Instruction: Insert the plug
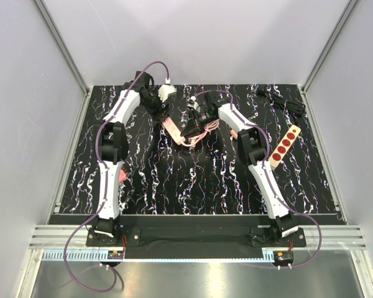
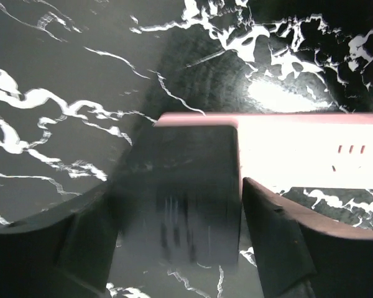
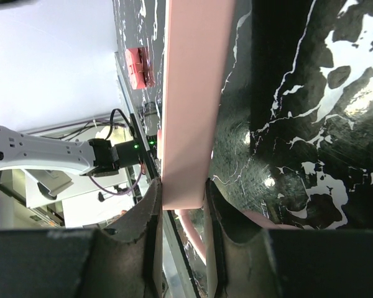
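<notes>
Pink rectangular plastic power strip [image 1: 171, 130] [image 2: 298, 149] [image 3: 193, 93], held up off the black white-veined marble-pattern table [image 1: 193, 186], at about 11 o'clock from the table's centre, running from 11 o'clock down to 5 o'clock. Socket slots [image 2: 351, 149] on its upper face in the left wrist view. Plug itself not made out with any certainty.

At the strip's 5 o'clock end, right gripper [image 1: 188, 138] [image 3: 183, 189], clamped on the strip's narrow end, one finger pressed against each long side.

At the 11 o'clock end, left gripper [image 1: 163, 115] [image 2: 177, 192], low over the strip. Between its fingers, a dark blurred block [image 2: 174, 198] covering the strip's end; cannot tell what that block is, nor whether the fingers grip it.

Just beside the strip at 3 o'clock, a loose coil of pink cord [image 1: 206, 129].

Further out: beige power strip with round red sockets [image 1: 285, 145] at 3 o'clock, black cable [image 1: 285, 100] bunched toward the 1 o'clock corner, small red block [image 1: 122, 176] [image 3: 138, 67] at 8 o'clock beside the left arm.
</notes>
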`<state>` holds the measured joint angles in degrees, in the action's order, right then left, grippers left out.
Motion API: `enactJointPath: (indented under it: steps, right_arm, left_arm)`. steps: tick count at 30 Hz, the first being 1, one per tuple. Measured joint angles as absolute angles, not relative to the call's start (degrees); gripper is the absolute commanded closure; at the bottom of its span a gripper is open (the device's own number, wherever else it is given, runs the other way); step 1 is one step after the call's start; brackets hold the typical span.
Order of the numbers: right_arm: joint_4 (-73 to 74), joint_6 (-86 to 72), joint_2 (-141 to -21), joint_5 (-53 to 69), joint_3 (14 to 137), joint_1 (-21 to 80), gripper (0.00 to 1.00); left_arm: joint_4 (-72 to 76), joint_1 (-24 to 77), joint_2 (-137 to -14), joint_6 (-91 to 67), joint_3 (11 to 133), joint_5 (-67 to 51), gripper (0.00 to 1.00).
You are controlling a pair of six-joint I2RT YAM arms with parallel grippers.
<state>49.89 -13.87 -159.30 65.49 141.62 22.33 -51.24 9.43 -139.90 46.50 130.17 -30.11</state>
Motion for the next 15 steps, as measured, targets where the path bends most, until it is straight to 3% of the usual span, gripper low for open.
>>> enactJointPath:
  steps: [5,15]
  right_arm:
    - [50.0,-12.8,-159.3,66.0,141.5,22.3,1.0]
    - [46.3,-10.4,-156.5,66.7,135.7,23.2,1.0]
  left_arm:
    - [-48.8,10.7,-137.6,44.9,124.4,-27.4,0.01]
    - [-39.3,9.6,-120.7,35.8,104.0,-23.2,0.01]
